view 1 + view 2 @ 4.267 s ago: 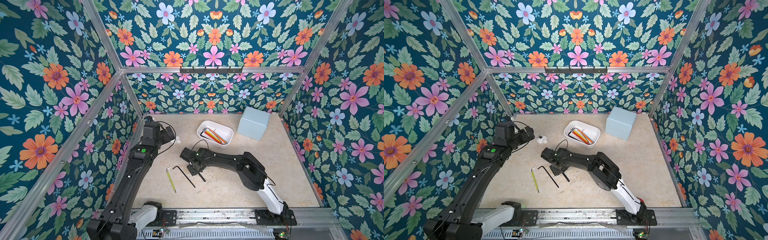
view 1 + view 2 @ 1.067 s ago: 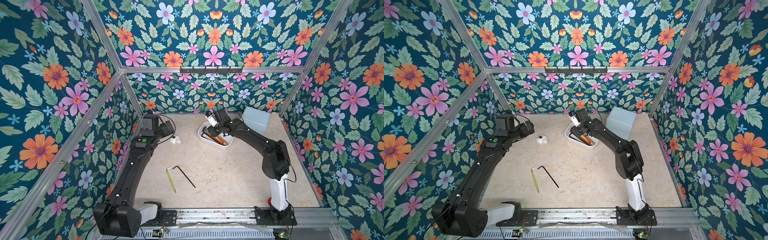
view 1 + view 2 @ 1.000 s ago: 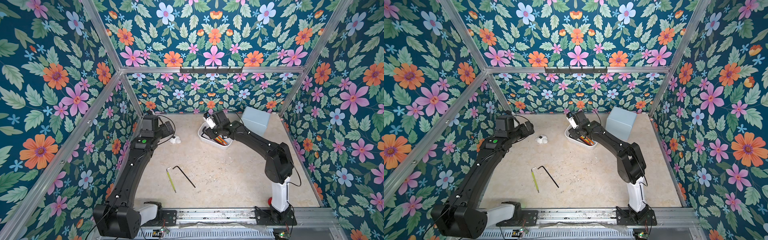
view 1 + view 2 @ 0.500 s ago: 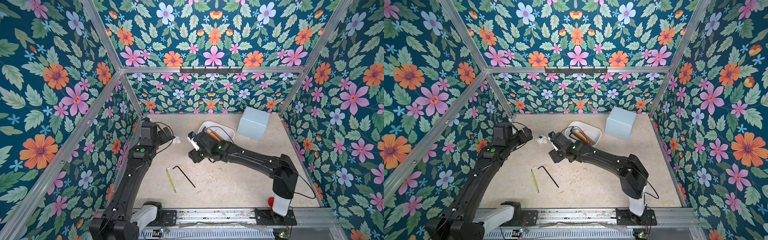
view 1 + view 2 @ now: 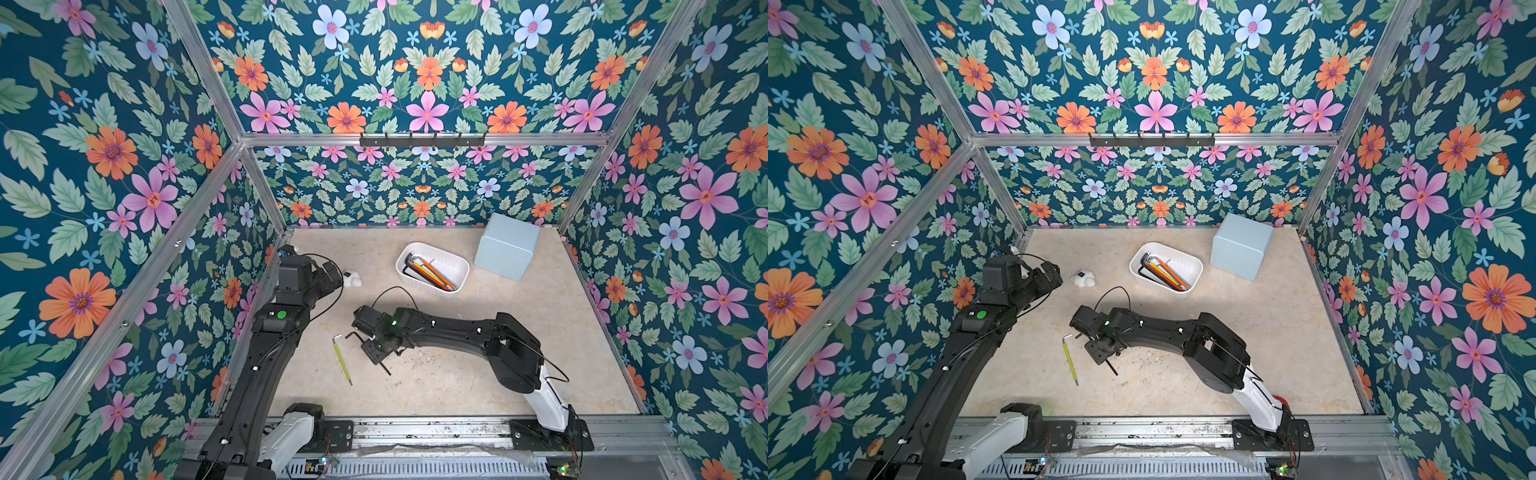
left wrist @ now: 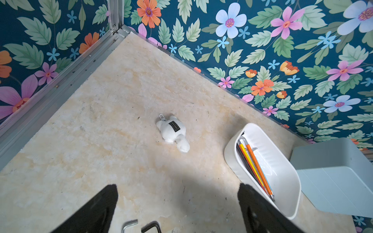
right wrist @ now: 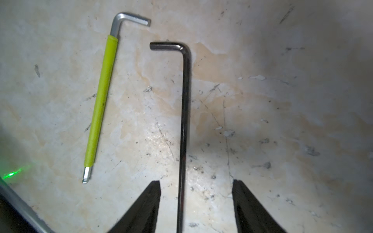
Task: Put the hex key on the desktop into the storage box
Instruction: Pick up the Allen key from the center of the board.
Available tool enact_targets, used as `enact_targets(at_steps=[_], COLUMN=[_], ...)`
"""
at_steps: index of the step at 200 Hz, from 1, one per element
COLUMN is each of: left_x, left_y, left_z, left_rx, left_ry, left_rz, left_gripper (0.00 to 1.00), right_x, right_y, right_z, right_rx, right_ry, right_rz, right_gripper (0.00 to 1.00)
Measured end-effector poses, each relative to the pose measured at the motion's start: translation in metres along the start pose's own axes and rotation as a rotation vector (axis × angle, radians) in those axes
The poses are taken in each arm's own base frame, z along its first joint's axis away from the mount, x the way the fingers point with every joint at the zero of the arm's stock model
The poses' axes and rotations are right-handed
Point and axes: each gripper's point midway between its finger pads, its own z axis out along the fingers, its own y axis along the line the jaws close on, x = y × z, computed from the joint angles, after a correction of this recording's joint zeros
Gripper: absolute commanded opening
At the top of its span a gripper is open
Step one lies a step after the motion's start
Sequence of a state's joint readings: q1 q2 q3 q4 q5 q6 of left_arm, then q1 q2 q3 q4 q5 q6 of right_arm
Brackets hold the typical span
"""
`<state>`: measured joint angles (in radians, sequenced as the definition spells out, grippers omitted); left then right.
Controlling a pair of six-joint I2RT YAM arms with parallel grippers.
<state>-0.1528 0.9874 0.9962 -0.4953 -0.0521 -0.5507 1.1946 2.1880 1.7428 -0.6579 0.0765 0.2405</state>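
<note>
Back from the storage box (image 5: 432,272), the right gripper (image 7: 195,201) now straddles, jaws apart, the black hex key (image 7: 184,113) on the counter (image 5: 540,332), ready to grasp

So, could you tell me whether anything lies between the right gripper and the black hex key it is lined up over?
Nothing visible does: the black L-shaped hex key lies flat between the open right gripper fingers, with the green-sleeved hex key off to one side.

Robot test cell; floral-papered walls (image 5: 124,166) on aluminium rails (image 5: 415,139).
</note>
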Motion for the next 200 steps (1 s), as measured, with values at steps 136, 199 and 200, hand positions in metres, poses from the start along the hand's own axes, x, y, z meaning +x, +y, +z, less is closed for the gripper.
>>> enact_targets(at_steps=[136,199,200], left_x=[0.008,0.003,0.003], left_y=[0.014,0.014,0.014], left_z=[-0.013,-0.012,-0.012], left_rx=[-0.044,-0.055,-0.055], left_ry=[-0.002,-0.010,-0.010], left_rz=[0.004,0.012,0.012], left_gripper=[0.99,0.99,0.99], right_x=[0.001,0.003,0.003], right_y=[0.010,0.009,0.009], right_z=[0.035,0.036,0.036], right_rx=[0.057,0.067,0.068], right_ry=[0.079,0.086,0.086], right_rz=[-0.030,-0.023,-0.023], right_gripper=[0.17,0.00,0.00])
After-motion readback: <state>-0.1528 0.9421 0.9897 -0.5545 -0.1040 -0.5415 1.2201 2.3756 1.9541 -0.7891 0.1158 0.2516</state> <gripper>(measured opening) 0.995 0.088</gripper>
